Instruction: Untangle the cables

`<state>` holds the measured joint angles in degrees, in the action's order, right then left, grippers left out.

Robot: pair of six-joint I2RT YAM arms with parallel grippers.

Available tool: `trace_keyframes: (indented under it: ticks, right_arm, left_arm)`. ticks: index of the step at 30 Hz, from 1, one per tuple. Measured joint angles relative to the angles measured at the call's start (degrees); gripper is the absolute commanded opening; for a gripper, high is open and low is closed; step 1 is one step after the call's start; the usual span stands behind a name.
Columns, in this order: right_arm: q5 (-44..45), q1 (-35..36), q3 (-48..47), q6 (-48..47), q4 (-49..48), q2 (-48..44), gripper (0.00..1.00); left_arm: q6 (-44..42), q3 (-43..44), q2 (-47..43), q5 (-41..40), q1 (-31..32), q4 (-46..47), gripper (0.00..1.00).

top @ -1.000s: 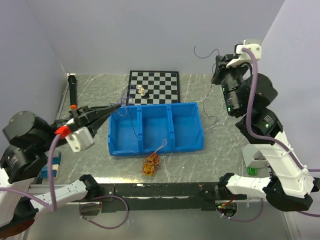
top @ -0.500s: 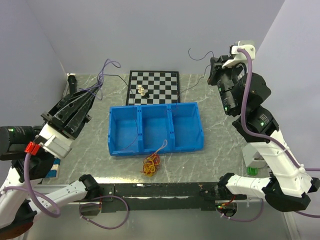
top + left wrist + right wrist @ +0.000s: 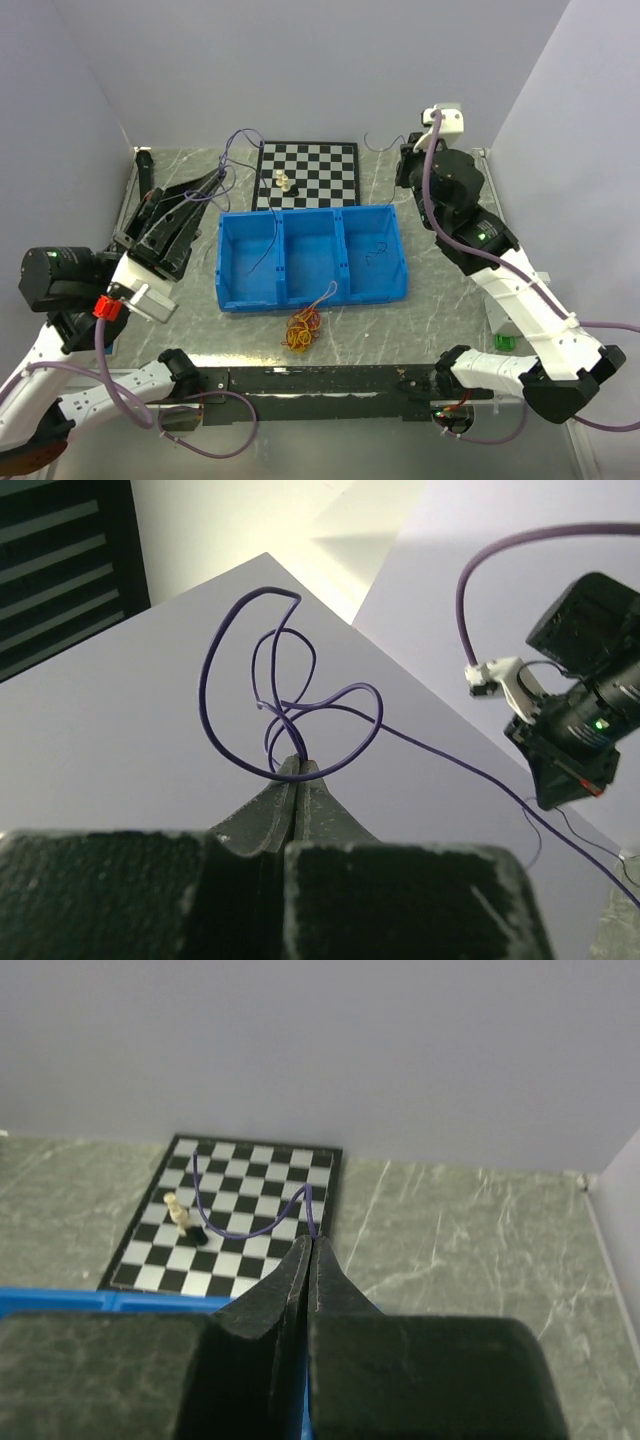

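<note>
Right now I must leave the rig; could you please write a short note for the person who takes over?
Left pincer: shut on the purple cable, its loops knotted just above the tips; one strand leads toward the right arm.
Right pincer: shut on a purple strand sagging over the chessboard.
Blue bin: a thin strand hangs into its left compartment, a small dark wire lies in the right one.
Red-yellow tangle: on the table before the bin, not yet handled.
Done: purple cable gripped. Left: open its loops, then the tangle.
</note>
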<state>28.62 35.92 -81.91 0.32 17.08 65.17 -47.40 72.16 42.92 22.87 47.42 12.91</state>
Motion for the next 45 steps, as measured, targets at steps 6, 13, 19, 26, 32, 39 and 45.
trace_keyframes:
  ticks: [6,13,19,26,32,39,45]
  right_arm:
    - [-0.83,-1.2,8.83,7.61,0.04,-0.04,0.0]
    - [0.39,-1.51,17.38,21.14,5.86,1.27,0.0]
    - [-2.08,-2.49,26.73,29.11,7.98,-1.44,0.0]
    - [-8.74,-4.26,30.95,33.79,4.83,5.2,0.07]
    - [-14.67,-6.58,30.95,35.39,2.01,12.13,0.75]
    - [-16.5,-8.52,31.28,35.17,1.31,0.04,0.86]
    - [-13.31,-10.84,31.21,35.08,3.04,-11.85,0.83]
  left_arm:
    - [1.14,-0.81,3.26,-0.7,0.0,3.72,0.01]
    - [6.69,-0.7,11.15,-4.33,0.0,6.4,0.01]
    - [10.05,-0.7,15.17,-6.99,0.26,7.5,0.01]
    - [11.61,-0.7,17.14,-9.84,1.77,10.47,0.01]
    - [11.72,-0.68,20.09,-11.85,2.93,10.91,0.01]
    - [13.25,-0.68,24.26,-14.25,3.28,12.76,0.01]
    - [15.67,-1.46,26.67,-15.19,3.82,14.75,0.01]
